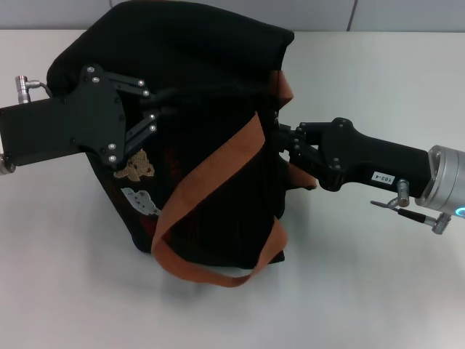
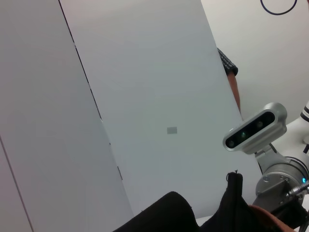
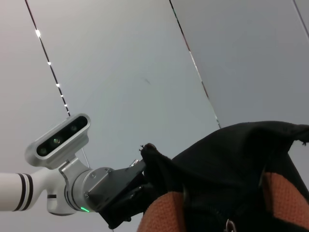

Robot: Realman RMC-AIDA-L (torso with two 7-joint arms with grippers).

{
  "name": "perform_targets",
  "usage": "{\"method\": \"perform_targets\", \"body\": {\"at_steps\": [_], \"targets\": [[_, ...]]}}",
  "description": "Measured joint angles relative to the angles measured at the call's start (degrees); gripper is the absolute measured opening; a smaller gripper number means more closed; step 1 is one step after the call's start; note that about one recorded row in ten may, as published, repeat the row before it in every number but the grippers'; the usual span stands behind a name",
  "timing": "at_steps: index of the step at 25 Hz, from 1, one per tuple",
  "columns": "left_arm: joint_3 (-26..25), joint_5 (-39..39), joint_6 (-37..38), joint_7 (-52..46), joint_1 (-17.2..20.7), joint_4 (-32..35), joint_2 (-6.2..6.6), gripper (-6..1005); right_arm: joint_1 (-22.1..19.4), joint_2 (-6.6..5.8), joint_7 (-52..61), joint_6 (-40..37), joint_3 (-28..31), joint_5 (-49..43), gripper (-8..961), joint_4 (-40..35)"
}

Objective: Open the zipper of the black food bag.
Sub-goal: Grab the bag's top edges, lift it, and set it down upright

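The black food bag [image 1: 203,167] stands mid-table, its orange-brown straps draped over the front and its bear patches facing the left side. My left gripper [image 1: 166,105] reaches in from the left and is shut on a fold of the bag's upper fabric. The right wrist view shows that fold pulled into a peak [image 3: 146,151]. My right gripper [image 1: 280,137] presses against the bag's right edge beside a strap. A small silvery metal piece [image 3: 227,224], likely the zipper pull, shows low in the right wrist view. The zipper line itself is lost in the dark fabric.
The white table [image 1: 378,291] spreads around the bag. A pale panelled wall [image 2: 145,96] fills both wrist views. A loose strap loop [image 1: 211,273] lies on the table in front of the bag.
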Motion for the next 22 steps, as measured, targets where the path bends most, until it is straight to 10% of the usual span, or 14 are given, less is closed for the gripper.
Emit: {"method": "perform_targets", "body": {"at_steps": [22], "targets": [[0.0, 0.04, -0.13, 0.35, 0.41, -0.37, 0.15, 99, -1.26, -0.39, 2.07, -3.4, -0.09, -0.15, 40, -5.07]]}}
